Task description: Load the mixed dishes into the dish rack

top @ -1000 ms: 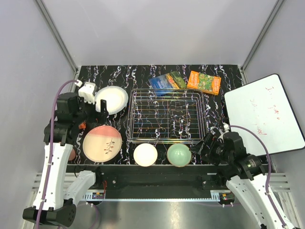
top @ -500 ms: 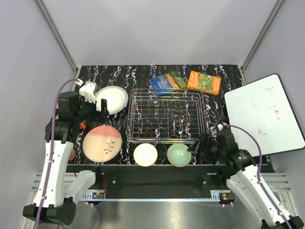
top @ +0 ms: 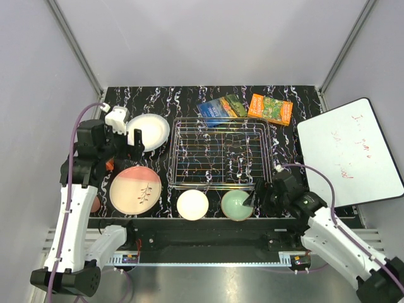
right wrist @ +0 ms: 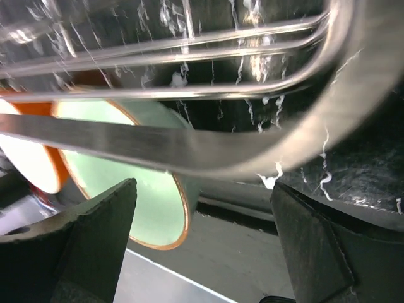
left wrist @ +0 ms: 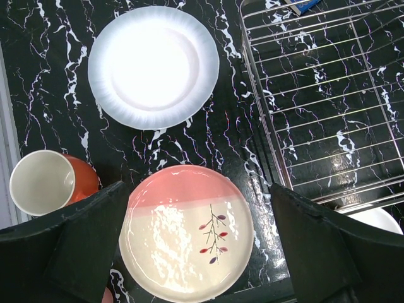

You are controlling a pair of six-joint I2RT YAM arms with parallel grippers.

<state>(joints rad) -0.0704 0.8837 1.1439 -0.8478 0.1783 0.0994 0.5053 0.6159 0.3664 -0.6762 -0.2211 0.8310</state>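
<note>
**Top external view.** The rectangular silver wire-grid dish rack (top: 221, 154) sits at the centre of the black, white-veined tabletop (top: 158, 95). The round white plate (top: 148, 131) lies just left of the rack. The larger pink-and-cream plate with a leaf sprig (top: 134, 189) lies closer to the near edge. The cream bowl with an orange outside (top: 192, 205) and the pale green bowl (top: 236, 205) stand side by side at the near edge, outside the rack. The left gripper (top: 134, 142) hangs between the two plates. The right gripper (top: 255, 194) sits low, just right of the green bowl.

**Left wrist view.** The fingers (left wrist: 82, 246) are spread wide and grasp nothing. Below them lies the pink-and-cream plate (left wrist: 186, 233), with the white plate (left wrist: 153, 66) beyond it and the rack (left wrist: 328, 95) to the right.

**Right wrist view.** The fingers (right wrist: 315, 252) are also apart and grasp nothing. The rack's rim wire (right wrist: 158, 142) crosses close in front. The green bowl (right wrist: 132, 196) shows behind it, with the orange-sided bowl (right wrist: 31, 151) further left.
</note>
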